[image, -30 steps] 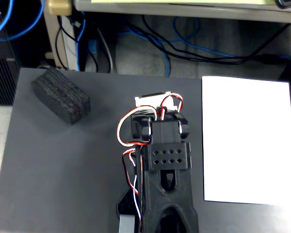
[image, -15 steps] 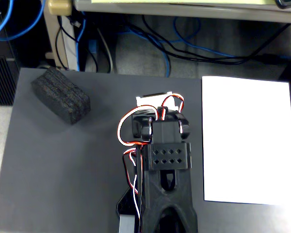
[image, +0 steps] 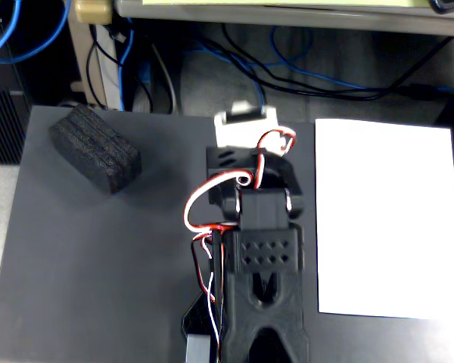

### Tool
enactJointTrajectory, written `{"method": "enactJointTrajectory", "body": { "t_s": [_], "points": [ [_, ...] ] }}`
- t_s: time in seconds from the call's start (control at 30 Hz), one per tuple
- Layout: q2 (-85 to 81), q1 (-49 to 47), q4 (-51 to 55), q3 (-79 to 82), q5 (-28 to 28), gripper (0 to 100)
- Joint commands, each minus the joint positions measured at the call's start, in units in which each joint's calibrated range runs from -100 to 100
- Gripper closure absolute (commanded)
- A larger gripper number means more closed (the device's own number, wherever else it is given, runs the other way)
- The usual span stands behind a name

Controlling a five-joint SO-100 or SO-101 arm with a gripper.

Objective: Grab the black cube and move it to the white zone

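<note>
The black cube (image: pixel 95 157) is a rough, brick-shaped foam block lying on the dark grey table (image: pixel 83 265) at the back left. The white zone (image: pixel 390 219) is a plain paper sheet lying flat on the right side of the table. My black arm (image: pixel 263 257) comes in from the bottom edge of the view and runs up between the two, to its white end at the back middle. Its gripper end is in view there, but no fingers show. The arm is well apart from the block and touches neither it nor the sheet.
Red, white and black wires (image: pixel 212 197) loop along the arm's left side. A dark pointed part with a grey piece (image: pixel 197 336) sits at the bottom edge left of the arm. Blue and black cables (image: pixel 303 72) lie on the floor behind the table.
</note>
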Motion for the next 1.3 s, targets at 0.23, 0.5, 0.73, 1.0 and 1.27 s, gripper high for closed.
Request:
{"method": "enactJointTrajectory", "body": {
  "t_s": [0.23, 0.5, 0.73, 1.0, 1.27],
  "points": [
    [-0.58, 0.04, 4.98, -40.18, 0.44, 98],
    [24.62, -9.74, 26.94, -77.26, 8.61, 98],
    [61.16, -14.97, 26.34, -97.12, 16.26, 98],
    [92.83, -17.40, 36.20, -115.79, 32.66, 98],
    [98.20, -30.86, 36.11, -105.19, 44.81, 98]
  ]
}}
